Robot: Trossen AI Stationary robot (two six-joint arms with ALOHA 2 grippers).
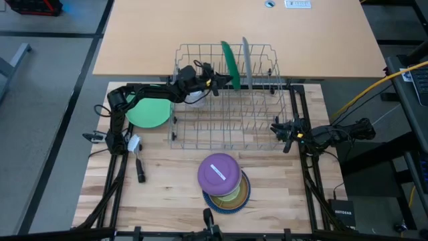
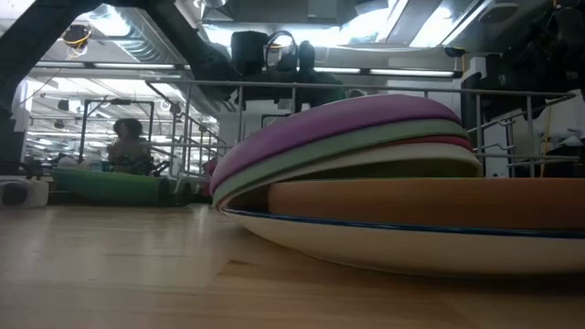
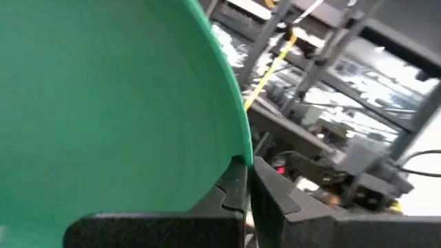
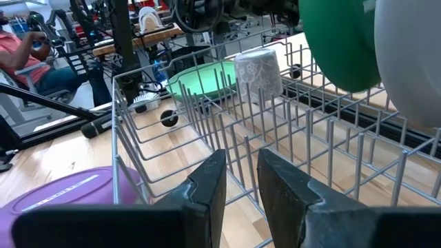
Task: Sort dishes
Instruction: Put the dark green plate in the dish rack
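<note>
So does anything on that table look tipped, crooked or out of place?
Mostly tidy. The stack of dishes in front of the wire rack sits crooked: the purple one on top leans over the others in the low view. Nothing looks spilled or broken.

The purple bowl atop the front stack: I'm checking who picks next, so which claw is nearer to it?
Right. The right claw sits at the wire rack's right side, just beyond the purple bowl. The left claw is farther, holding the upright green plate at the rack's back.
</note>
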